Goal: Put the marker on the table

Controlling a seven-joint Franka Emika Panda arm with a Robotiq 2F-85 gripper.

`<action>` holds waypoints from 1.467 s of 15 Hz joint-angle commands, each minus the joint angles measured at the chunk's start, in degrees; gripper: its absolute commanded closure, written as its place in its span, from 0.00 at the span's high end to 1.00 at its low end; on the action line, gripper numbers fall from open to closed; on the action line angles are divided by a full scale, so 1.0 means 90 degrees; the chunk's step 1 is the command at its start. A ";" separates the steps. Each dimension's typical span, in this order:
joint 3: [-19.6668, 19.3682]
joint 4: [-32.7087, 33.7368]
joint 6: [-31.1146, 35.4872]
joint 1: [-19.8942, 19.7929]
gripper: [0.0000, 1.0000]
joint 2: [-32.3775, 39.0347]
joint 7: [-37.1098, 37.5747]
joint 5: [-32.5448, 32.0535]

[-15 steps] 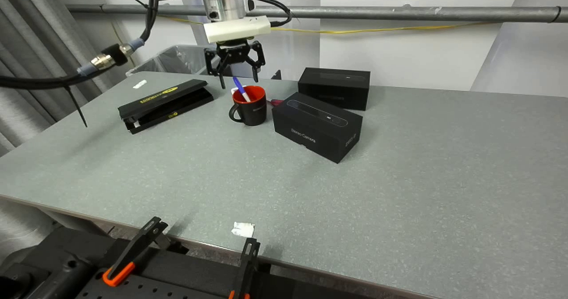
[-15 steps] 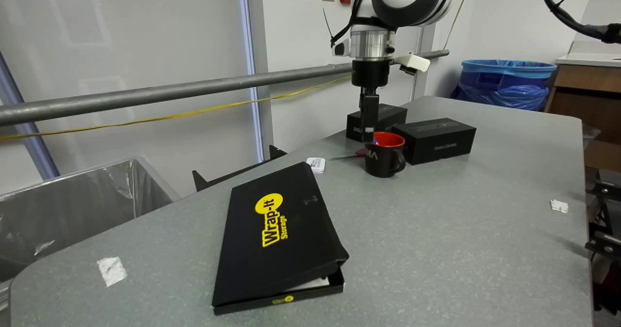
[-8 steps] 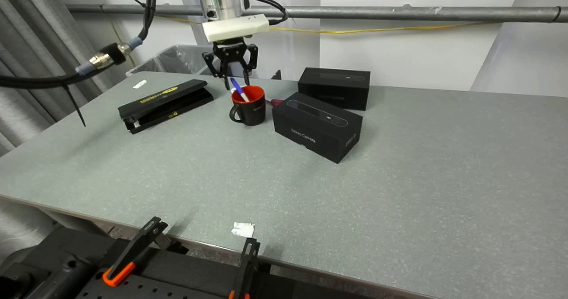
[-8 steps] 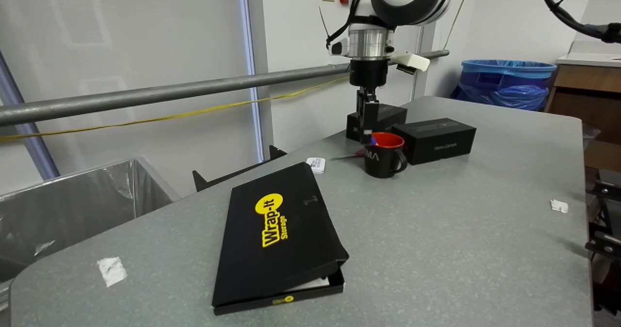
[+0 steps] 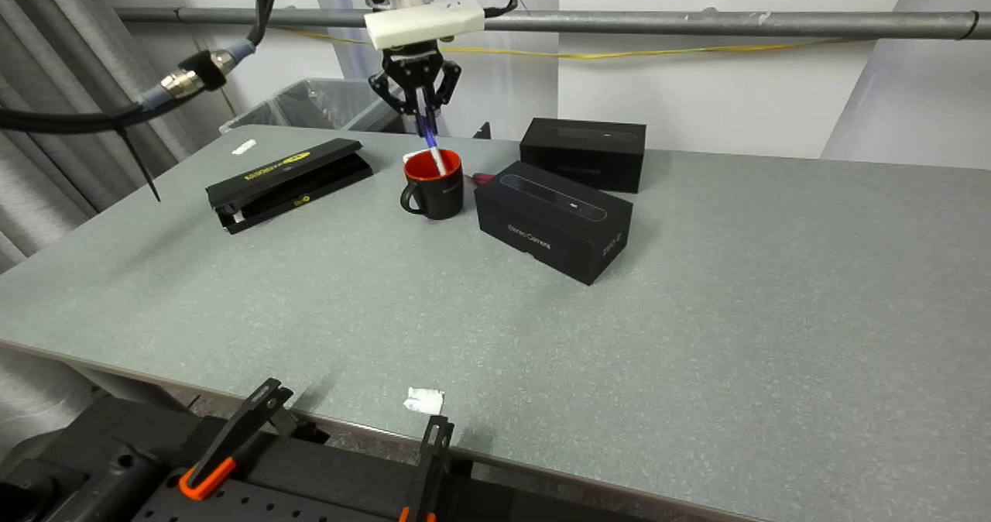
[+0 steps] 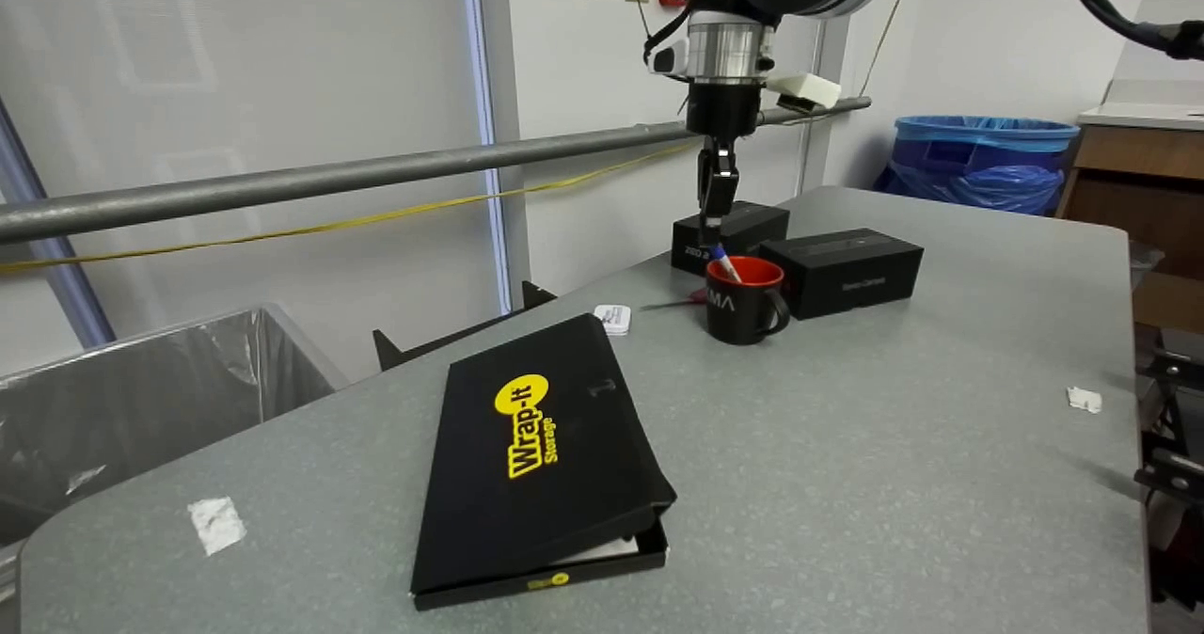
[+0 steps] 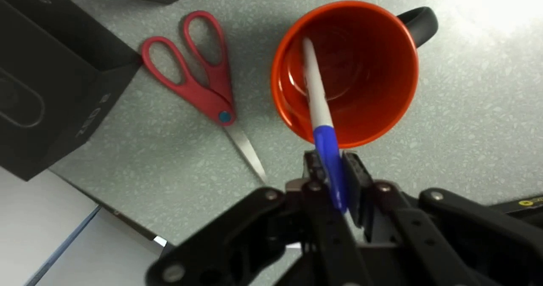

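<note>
Pointing down, fingers (image 7: 359,178) pinching marker (image 7: 322,118), cup (image 5: 443,200) below

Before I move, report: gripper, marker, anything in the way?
Gripper shut on marker, blue end. Marker tilted, white end inside cup, not yet on table. Cup wall likely blocks sideways moves; scissors beside cup.

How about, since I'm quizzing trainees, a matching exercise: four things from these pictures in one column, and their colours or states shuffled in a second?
Things:
1. blue-and-white marker
2. mug
3. scissors
4. Wrap-It Storage box

Colours or states:
A. black with yellow lettering
B. black outside, red inside
C. pinched by the gripper
D. red-handled, silvery-bladed

Right pairs: 1-C; 2-B; 3-D; 4-A
</note>
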 commanded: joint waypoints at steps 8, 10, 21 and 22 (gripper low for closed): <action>0.0667 -0.0939 -0.0233 -0.0056 0.04 -0.1707 -0.0113 0.1085; 0.0643 -0.1015 -0.0662 0.0204 0.04 -0.1759 0.0370 0.0922; 0.0024 0.0097 -0.1951 0.1071 0.04 0.0656 0.2372 -0.0996; 0.0001 0.0185 -0.1909 0.1121 0.04 0.0808 0.2374 -0.1104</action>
